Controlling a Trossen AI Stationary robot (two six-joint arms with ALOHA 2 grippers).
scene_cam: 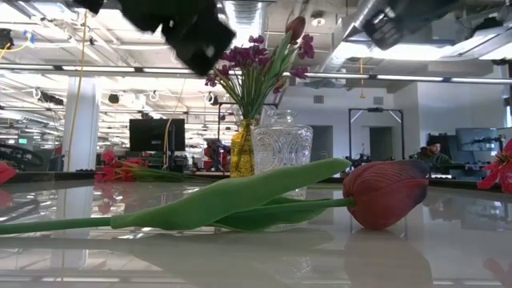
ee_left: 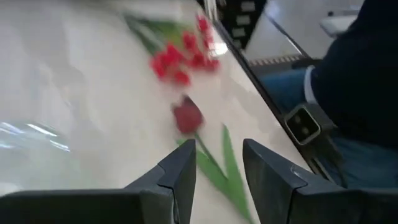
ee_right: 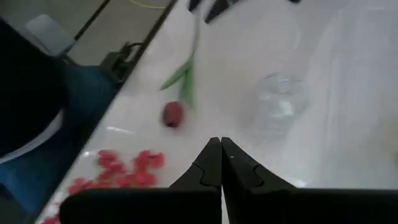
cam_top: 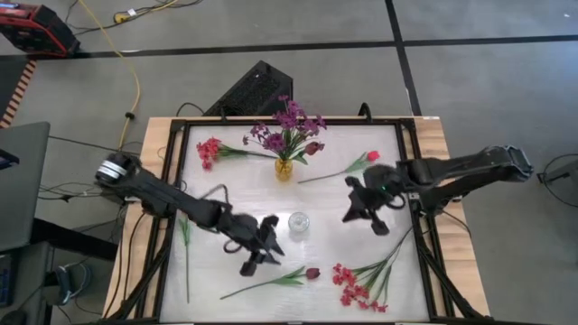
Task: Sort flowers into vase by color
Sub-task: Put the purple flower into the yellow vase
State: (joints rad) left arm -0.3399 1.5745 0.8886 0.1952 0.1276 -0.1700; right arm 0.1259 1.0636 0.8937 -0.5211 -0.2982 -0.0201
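Closest on the table lies the maroon tulip (scene_cam: pixel 386 192), stalk running lengthwise from 8 o'clock to the bud at 2 o'clock. Just above it, the left gripper (cam_top: pixel 263 252) hovers with jaws partly open, empty. The right gripper (cam_top: pixel 366 214), fingers closed on nothing, hangs near 3 o'clock of the clear glass vase (cam_top: pixel 299 223). Purple sprigs stand in the yellow vase (cam_top: pixel 284 169).

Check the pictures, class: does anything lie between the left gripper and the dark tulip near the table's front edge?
Nothing visible does. The left gripper hangs open over bare table, and the dark tulip lies just beyond its fingertips, stem and leaves unobstructed.
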